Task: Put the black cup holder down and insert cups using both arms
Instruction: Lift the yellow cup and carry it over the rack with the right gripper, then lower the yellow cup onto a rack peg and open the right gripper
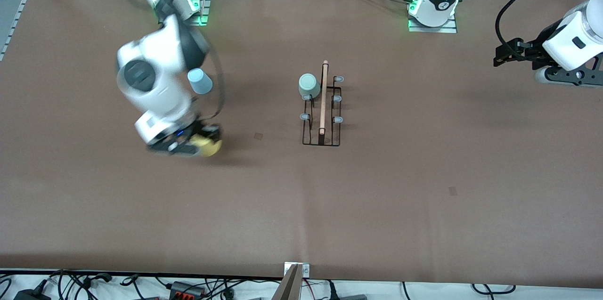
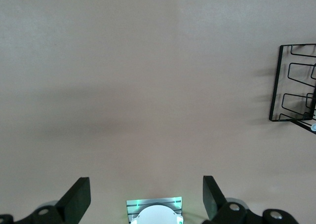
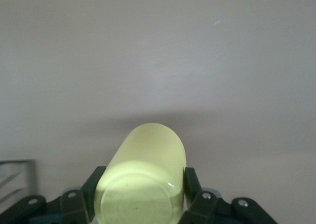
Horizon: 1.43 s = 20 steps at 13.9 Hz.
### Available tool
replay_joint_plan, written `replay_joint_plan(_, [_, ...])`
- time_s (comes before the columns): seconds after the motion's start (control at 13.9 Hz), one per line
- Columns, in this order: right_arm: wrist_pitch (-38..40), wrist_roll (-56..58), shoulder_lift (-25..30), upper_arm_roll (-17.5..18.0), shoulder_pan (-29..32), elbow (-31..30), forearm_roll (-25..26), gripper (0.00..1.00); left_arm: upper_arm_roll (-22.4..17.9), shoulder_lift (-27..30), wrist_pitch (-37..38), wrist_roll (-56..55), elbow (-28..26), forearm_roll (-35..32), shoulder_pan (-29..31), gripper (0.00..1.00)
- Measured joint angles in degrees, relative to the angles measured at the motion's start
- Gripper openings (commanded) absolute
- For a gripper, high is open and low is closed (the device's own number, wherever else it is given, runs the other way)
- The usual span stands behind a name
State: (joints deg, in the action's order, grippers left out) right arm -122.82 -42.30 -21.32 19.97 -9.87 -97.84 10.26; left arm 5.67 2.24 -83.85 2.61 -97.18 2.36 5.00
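Wide brown bench (image 1: 301, 206), seen from a high camera facing two white Franka arms.

Right arm (image 1: 155, 74), reaching from its base at the top of the view down over its own end of the bench. Right gripper (image 1: 200, 142) well above the bench surface, fingers (image 3: 193, 184) clamped on the sides of the yellow cup (image 1: 207, 145). In the right wrist view, yellow cup (image 3: 143, 184) held upside down between the black fingers, closed base toward the camera.

Left arm (image 1: 572, 38), waiting at its own end of the bench, well apart from the rack. Left gripper (image 1: 506, 52) raised above the bench, fingers (image 2: 79, 199) spread wide apart with nothing between them, bare bench showing in the gap.

Black cup holder (image 1: 321, 109) standing near the middle of the bench: thin black wire rack, light wooden rod handle (image 1: 323, 97) running along its top, pale grey-tipped pegs (image 1: 337, 120) in two rows either side of the rod. One corner of the wire rack (image 2: 294, 83) also at the edge of the left wrist view.

Pale green cup (image 1: 309, 86) seated upside down on the rack, on the peg farthest from the front camera in the row toward the right arm's end.

Light blue cup (image 1: 200, 81) toward the right arm's end of the bench, just beside the right arm's wrist in the front view, farther from the camera than the yellow cup; whether resting on the bench, cannot tell.
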Motion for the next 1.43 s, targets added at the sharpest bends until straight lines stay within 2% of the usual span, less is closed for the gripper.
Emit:
replay_joint_plan(0.22, [1.7, -15.0, -0.6, 0.0, -9.7, 5.0, 0.0, 0.00, 0.0, 0.0, 0.0, 0.0, 0.0, 0.0, 0.0, 1.00])
replay_joint_plan(0.5, [1.5, -23.2, -7.8, -0.2, -17.2, 14.1, 0.1, 0.00, 0.0, 0.0, 0.0, 0.0, 0.0, 0.0, 0.0, 1.00])
replay_joint_plan(0.72, [0.7, -24.1, -12.8, -0.5, -18.9, 17.8, 1.2, 0.00, 0.0, 0.0, 0.1, 0.0, 0.0, 0.0, 0.0, 1.00])
replay_joint_plan(1.08, [-1.9, -24.2, -17.0, -0.6, -20.1, 18.4, 2.6, 0.00, 0.0, 0.0, 0.1, 0.0, 0.0, 0.0, 0.0, 1.00])
replay_joint_plan(1.15, [-2.5, -24.2, -17.5, -0.6, -20.2, 18.4, 2.6, 0.05, 0.0, 0.0, 0.1, 0.0, 0.0, 0.0, 0.0, 1.00])
replay_joint_plan(1.22, [-2.7, -24.2, -17.8, -0.6, -20.2, 18.5, 2.6, 0.30, 0.0, 0.0, 0.1, 0.0, 0.0, 0.0, 0.0, 1.00])
replay_joint_plan(1.29, [-2.8, -24.2, -18.2, -0.6, -20.2, 18.5, 2.6, 0.48, 0.0, 0.0, 0.1, 0.0, 0.0, 0.0, 0.0, 1.00])
replay_joint_plan(1.36, [-2.8, -24.2, -18.5, -0.6, -20.2, 18.5, 2.6, 0.76, 0.0, 0.0, 0.1, 0.0, 0.0, 0.0, 0.0, 1.00])
replay_joint_plan(1.43, [-2.8, -24.2, -18.8, -0.7, -20.2, 18.5, 2.7, 0.82, 0.0, 0.0, 0.1, 0.0, 0.0, 0.0, 0.0, 1.00])
